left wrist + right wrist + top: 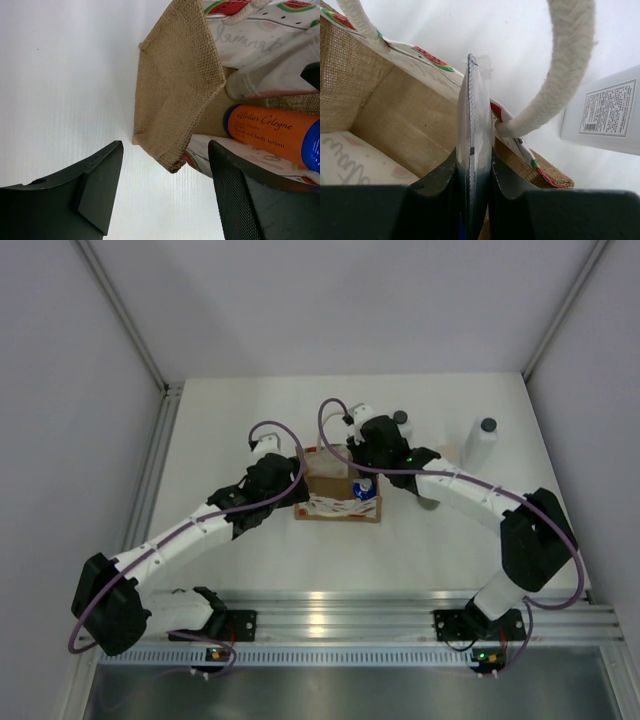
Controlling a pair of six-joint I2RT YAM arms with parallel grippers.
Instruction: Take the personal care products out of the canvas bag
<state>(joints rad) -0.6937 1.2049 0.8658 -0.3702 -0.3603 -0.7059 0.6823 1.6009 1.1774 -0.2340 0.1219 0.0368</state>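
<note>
This is a robotics lab cell. The left arm and the right arm, white and black with purple cables, are bolted to an aluminium rail at the near edge of a white table. Plain pale wall panels between metal posts enclose it left, right and far.
</note>
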